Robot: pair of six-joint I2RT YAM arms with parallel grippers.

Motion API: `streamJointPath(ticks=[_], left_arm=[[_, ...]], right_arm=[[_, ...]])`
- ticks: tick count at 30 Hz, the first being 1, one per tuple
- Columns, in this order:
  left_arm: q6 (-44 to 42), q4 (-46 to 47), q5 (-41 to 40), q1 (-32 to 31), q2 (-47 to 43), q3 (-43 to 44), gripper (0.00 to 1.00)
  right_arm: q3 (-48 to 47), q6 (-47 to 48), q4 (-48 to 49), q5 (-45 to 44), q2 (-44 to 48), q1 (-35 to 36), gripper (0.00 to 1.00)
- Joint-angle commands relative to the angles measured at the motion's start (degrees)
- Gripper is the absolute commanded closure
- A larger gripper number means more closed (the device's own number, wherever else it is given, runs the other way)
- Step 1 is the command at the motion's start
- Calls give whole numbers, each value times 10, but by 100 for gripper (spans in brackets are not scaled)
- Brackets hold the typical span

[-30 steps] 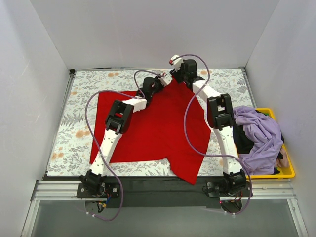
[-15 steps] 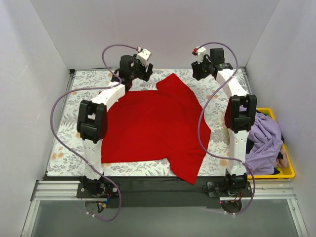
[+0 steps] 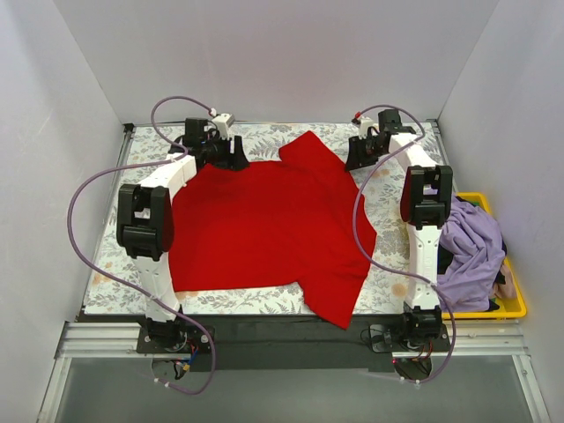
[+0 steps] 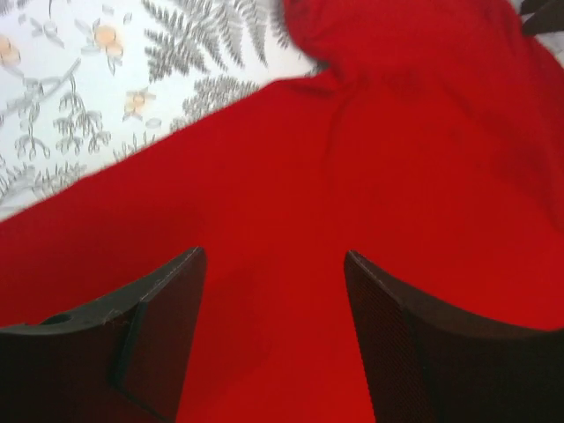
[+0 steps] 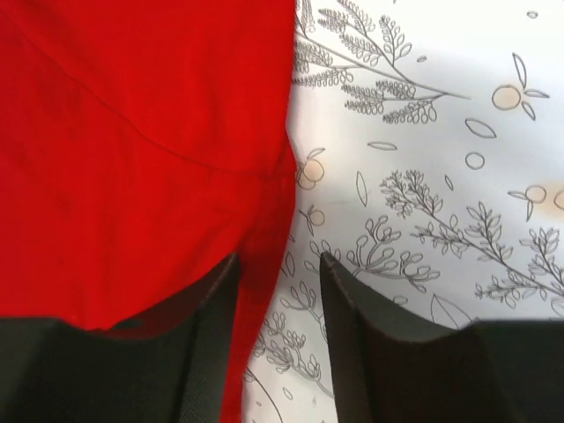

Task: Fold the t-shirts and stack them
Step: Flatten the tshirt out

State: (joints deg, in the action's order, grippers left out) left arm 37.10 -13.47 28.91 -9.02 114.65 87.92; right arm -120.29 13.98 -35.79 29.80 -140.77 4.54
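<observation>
Spreading step, by my reading: the plain bright red short-sleeved t-shirt [image 3: 273, 229] lies open and mostly flat across the middle of the top view, on the floral-patterned table [image 3: 119, 238]. One sleeve points toward the upper centre. A lower corner hangs over the table's front edge at lower centre. No fold made yet.

The second pale lilac t-shirt [image 3: 471, 247] is heaped in the yellow plastic bin [image 3: 515, 308] at the right of the frame, untouched.

Left hand [image 3: 225, 154], upper left of the top view, is over the shirt's upper part. In its wrist view the left hand [image 4: 273, 260] stands wide, with unbroken red cloth [image 4: 397, 159] between and under the fingers and nothing pinched.

Right hand [image 3: 361, 154], upper right, sits at the shirt's side edge. In its wrist view the right hand [image 5: 278, 260] shows a narrower gap. The cloth edge [image 5: 132, 159] runs up through that gap, with bare table [image 5: 441, 176] on the other side. No grip visible.

Risks from here:
- The right hand straddles only a thin margin of cloth, so closing may catch too little and the cloth may slip out on the lift.
- The left hand is over open cloth, not an edge. Closing there may bunch the fabric or take a single layer, giving a skewed fold.
- The overhanging corner could drag the shirt off square once either side is raised.
</observation>
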Motion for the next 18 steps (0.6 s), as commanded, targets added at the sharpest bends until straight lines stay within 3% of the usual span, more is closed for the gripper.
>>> streamJointPath(ticks=[1, 5, 10, 12, 13, 18], left_arm=[[10, -23, 18, 9, -57, -8, 37], [20, -31, 8, 31, -51, -7, 37], [58, -44, 15, 77, -26, 10, 37], [62, -46, 21, 87, -17, 12, 37], [63, -45, 17, 89, -15, 9, 37], [33, -62, -54, 89, 7, 21, 37]], right_arm=[[-16, -26, -24, 29, -22, -4, 53], [-14, -39, -32, 55, -35, -5, 64], [-4, -48, -45, 111, -29, -11, 70], [-7, -49, -47, 105, -27, -12, 92], [-13, -48, -46, 76, -25, -15, 99], [0, -37, -2, -114, 15, -16, 99]])
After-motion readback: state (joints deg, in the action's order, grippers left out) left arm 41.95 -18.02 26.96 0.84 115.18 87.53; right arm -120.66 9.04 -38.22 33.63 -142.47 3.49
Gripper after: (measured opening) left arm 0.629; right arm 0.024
